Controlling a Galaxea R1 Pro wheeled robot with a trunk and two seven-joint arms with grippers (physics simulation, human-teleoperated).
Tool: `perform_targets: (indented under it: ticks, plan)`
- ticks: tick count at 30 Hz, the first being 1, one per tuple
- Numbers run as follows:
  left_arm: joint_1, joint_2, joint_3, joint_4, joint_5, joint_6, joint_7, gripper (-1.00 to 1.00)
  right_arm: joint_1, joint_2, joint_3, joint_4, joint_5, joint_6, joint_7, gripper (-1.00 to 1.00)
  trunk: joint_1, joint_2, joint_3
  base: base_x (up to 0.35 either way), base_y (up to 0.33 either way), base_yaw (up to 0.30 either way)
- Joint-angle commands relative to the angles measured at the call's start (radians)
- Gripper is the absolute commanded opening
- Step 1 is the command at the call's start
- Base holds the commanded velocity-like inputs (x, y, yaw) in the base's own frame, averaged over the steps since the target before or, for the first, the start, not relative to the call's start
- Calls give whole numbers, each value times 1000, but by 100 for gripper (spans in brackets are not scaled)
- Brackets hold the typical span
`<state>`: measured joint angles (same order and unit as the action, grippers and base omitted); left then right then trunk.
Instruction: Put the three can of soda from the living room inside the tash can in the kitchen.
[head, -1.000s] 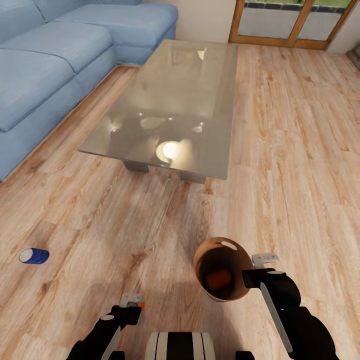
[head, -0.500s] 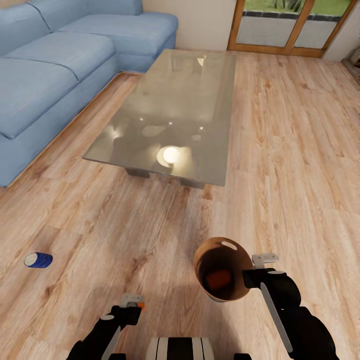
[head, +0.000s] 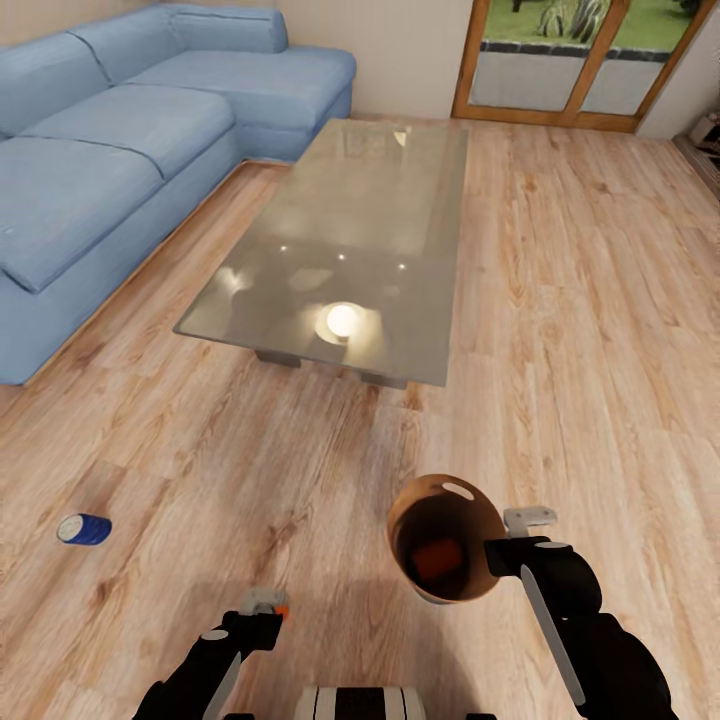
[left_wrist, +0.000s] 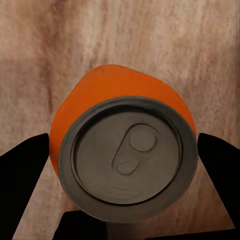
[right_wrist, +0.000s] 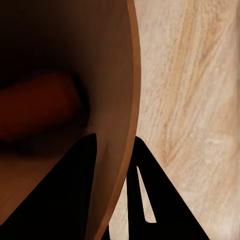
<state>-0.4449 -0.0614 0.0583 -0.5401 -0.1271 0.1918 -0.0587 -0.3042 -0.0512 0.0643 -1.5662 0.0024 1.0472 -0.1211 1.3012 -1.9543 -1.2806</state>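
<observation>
At 5 o'clock: right gripper (head: 497, 553) pinching tash can (head: 470, 520) rim; orange can (head: 437, 560) lying inside | left gripper (left_wrist: 122, 165) clamping orange soda can (left_wrist: 120, 135) | blue can (head: 84, 529) lying at 8 o'clock on floor (head: 560, 330)

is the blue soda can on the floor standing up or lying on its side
Lying on its side. In the head view the blue can rests lengthwise on the wood floor, its silvery end facing sideways.

Way fwd is being blocked by low glass-topped table (head: 350, 250) w/ long blue corner sofa (head: 110, 170) left; open wood plank floor (head: 600, 330) is being left free to right.
</observation>
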Motion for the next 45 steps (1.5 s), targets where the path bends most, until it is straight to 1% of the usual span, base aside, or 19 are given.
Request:
perform_targets:
  ticks: [1,18,23,45]
  plan:
    - [0,0,0,0,0,0,0,-100,0,0,0,0,-10,0,1,-100,-4,7,5,0,0,0]
    - [0,0,0,0,0,0,0,-100,0,1,1,0,-10,0,1,-100,-69,126,85,0,0,0]
    - [0,0,0,0,-1,0,0,-100,0,0,1,0,-10,0,1,-100,-69,126,94,0,0,0]
    - [0,0,0,1,0,4,0,-100,-1,0,2,0,-10,0,1,-100,-154,280,198,0,0,0]
